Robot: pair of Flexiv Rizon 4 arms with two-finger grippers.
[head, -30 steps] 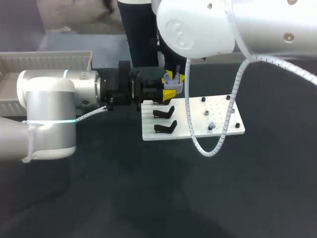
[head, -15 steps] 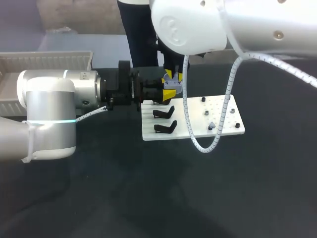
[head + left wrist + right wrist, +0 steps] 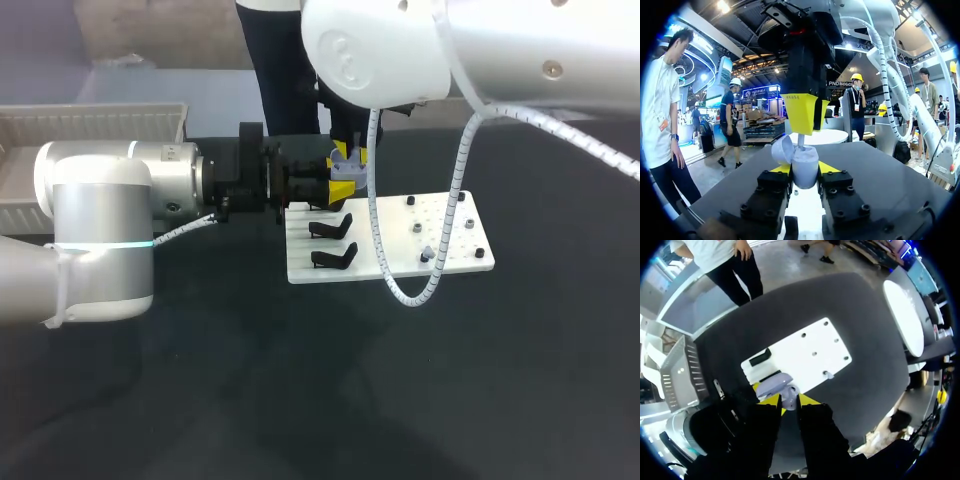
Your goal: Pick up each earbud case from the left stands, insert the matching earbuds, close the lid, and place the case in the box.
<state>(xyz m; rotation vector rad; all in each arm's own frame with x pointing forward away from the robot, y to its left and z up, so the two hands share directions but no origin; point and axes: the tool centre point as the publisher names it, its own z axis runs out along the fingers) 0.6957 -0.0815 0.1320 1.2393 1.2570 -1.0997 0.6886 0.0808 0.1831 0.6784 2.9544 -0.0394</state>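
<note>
My left gripper (image 3: 805, 168) is closed on the earbud case (image 3: 805, 159). Its two yellow tips press the lower shell from either side, so the case sits between my fingers with its open mouth facing up. I judge it light and stiff, a small hard plastic shell. Its smooth, rounded sides could let it slip or twist if the squeeze were off-centre. The body low down is the right place to hold it, clear of the hinge and the lid (image 3: 781, 149), and the lid should be pushed only gently. My right gripper (image 3: 788, 401) hangs just above the case. Its tips are nearly together on what looks like a small white earbud (image 3: 801, 139), whose stem points down into the case. That piece seems tiny and easy to drop, so a light pinch near its top suits it. The case is a pale lavender-grey, egg-like in shape, with its domed lid tipped back to one side. Below both grippers on the table lies the white board (image 3: 440, 235) with three black stands (image 3: 335, 258).
</note>
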